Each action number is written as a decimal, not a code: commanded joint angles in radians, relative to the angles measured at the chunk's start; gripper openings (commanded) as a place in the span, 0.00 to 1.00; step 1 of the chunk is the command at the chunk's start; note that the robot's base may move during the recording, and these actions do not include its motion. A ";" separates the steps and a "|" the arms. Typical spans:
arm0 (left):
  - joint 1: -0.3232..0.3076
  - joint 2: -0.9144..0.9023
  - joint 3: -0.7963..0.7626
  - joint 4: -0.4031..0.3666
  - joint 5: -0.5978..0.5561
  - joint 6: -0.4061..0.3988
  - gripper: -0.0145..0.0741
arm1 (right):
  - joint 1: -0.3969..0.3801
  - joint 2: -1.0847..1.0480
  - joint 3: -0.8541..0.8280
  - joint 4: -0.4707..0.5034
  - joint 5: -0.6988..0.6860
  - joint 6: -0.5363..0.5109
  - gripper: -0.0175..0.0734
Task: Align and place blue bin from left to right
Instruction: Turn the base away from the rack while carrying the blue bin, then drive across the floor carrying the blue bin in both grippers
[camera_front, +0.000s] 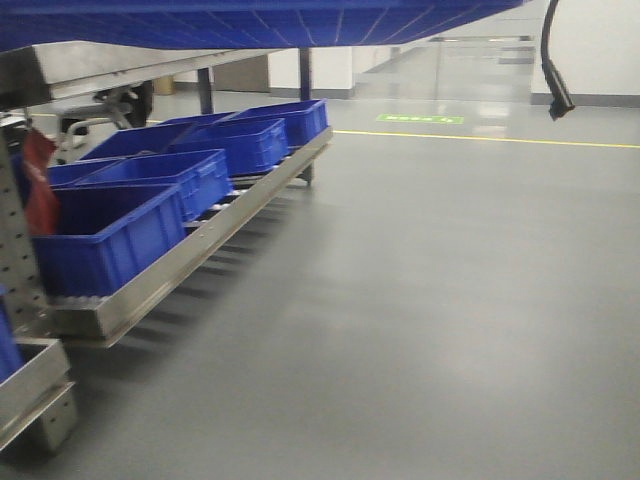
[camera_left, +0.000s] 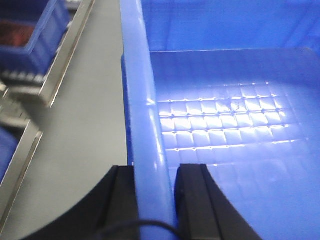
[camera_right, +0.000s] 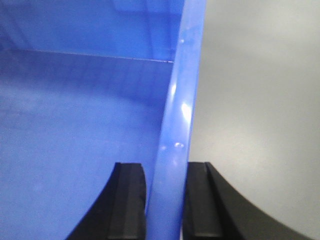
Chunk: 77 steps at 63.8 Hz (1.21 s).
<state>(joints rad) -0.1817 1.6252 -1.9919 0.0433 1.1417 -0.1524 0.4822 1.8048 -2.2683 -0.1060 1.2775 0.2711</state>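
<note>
The blue bin (camera_front: 250, 20) hangs lifted above the floor, and its smooth blue outside fills the top of the front view. In the left wrist view my left gripper (camera_left: 152, 172) is shut on the bin's left rim (camera_left: 145, 100). One black finger (camera_left: 120, 200) is outside the wall and the other is inside over the gridded bottom. In the right wrist view my right gripper (camera_right: 165, 170) is shut on the bin's right rim (camera_right: 182, 100), with a finger (camera_right: 127, 200) inside the bin and the other outside. The bin's interior (camera_right: 75, 115) holds nothing.
A low metal roller rack (camera_front: 230, 215) runs along the left and carries several darker blue crates (camera_front: 160, 190). A perforated metal post (camera_front: 20, 260) and a red tag (camera_front: 38, 190) stand at far left. Grey floor (camera_front: 450, 300) stretches right, crossed by a yellow line (camera_front: 480, 138). A black cable (camera_front: 555, 95) hangs at top right.
</note>
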 joint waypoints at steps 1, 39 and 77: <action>0.008 -0.020 -0.017 0.057 -0.122 0.013 0.15 | -0.010 -0.030 -0.011 -0.056 -0.059 -0.037 0.11; 0.008 -0.020 -0.017 0.057 -0.271 0.013 0.15 | -0.010 -0.030 -0.011 -0.056 -0.059 -0.037 0.11; 0.008 -0.020 -0.017 0.057 -0.271 0.013 0.15 | -0.010 -0.030 -0.011 -0.056 -0.059 -0.037 0.11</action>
<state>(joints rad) -0.1817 1.6252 -1.9919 0.0494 0.9959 -0.1427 0.4803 1.8048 -2.2683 -0.1191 1.2647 0.2711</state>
